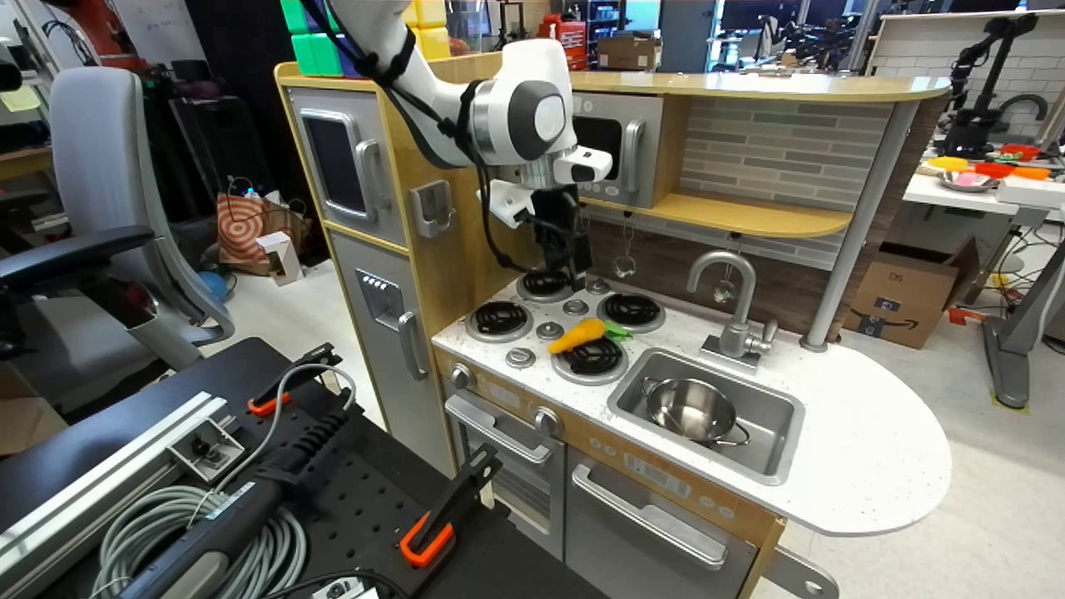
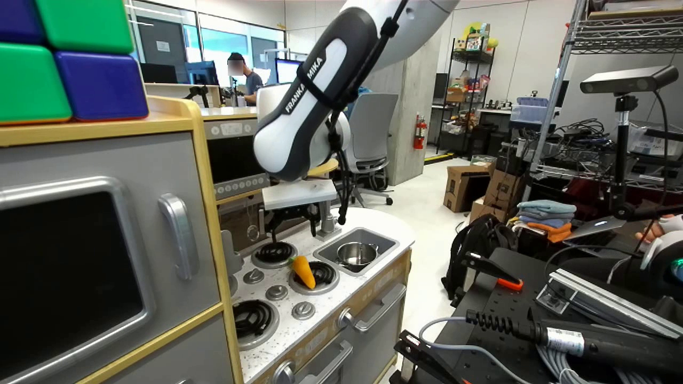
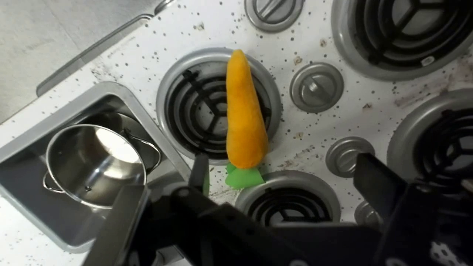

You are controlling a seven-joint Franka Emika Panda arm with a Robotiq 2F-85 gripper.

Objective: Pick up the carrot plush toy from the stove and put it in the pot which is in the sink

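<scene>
The carrot plush toy (image 1: 580, 334) lies across a front burner of the stove (image 1: 491, 353), nearest the sink. It also shows in an exterior view (image 2: 303, 272) and in the wrist view (image 3: 244, 114), with its green leafy end toward the back burner. The pot (image 1: 691, 408) stands upright in the sink (image 1: 774, 437). In the wrist view the pot (image 3: 79, 166) looks empty. My gripper (image 3: 282, 171) is open and empty above the back of the stove. The carrot lies ahead of the fingers and apart from them. In both exterior views the gripper (image 1: 576, 270) points down (image 2: 293, 230).
A curved faucet (image 1: 740, 304) stands behind the sink. A wooden shelf (image 1: 740, 216) and a toy microwave (image 1: 620, 146) are above the counter. A tall grey cabinet (image 1: 358, 166) stands beside the stove. Utensils (image 1: 624, 264) hang at the back wall. Knobs (image 3: 316, 87) stick up between burners.
</scene>
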